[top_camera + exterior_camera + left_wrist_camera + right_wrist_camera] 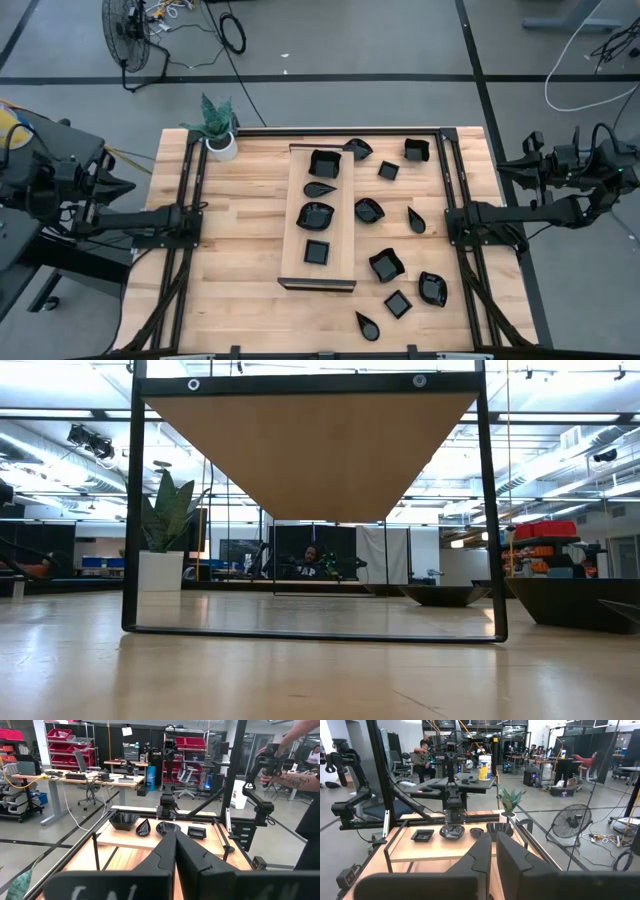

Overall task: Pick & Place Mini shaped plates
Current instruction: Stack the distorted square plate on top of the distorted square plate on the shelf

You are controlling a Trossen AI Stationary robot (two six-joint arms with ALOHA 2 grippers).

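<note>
Wooden counter (pixel 240 250) left half lies bare; mini shaped plates (pixel 400 265) crowd board (pixel 345 215) and right half. Left pincer (pixel 203 208) pressed together at the left edge; right pincer (pixel 447 211) nearly together, empty, at the right.

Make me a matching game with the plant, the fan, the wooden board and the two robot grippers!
Things:
1. potted plant
2. fan
3. wooden board
4. left gripper and right gripper

Places or states:
A. on the floor beyond the table
B. shut, holding nothing, at the table's two sides
C. on the table's corner
D. in the middle of the table, with four black plates on it

Pairs: 1-C, 2-A, 3-D, 4-B
</note>
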